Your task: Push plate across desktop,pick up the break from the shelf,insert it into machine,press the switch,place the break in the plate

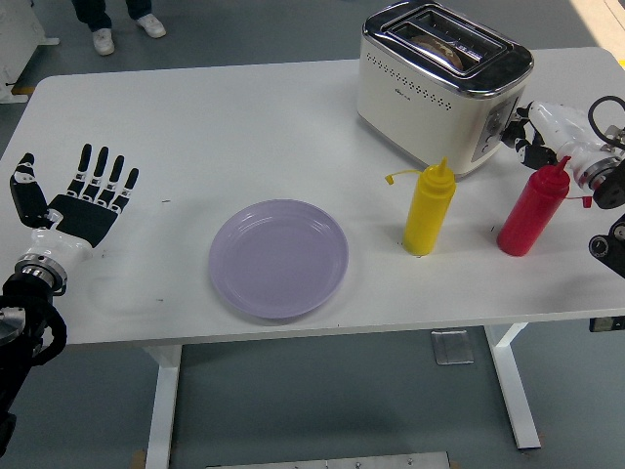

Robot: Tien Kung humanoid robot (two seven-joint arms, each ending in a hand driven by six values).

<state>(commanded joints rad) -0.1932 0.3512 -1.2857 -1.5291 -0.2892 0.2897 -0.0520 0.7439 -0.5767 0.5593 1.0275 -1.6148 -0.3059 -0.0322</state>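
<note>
We see the bread slice [437, 43] low in the toaster [441, 86]: light, crumbly, so grip top edge gently. Right robot hand [528, 132] at the toaster's side w/ fingers curled, holding nothing; left robot hand [80, 200] spread flat.

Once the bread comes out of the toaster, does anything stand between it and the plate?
The yellow bottle stands just off the line from the toaster to the purple plate, on its right; the red bottle is farther right, clear.

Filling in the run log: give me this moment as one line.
stage: pressing switch | right hand at toaster end panel | bread sunk in slot | left hand open above table | plate empty
</note>
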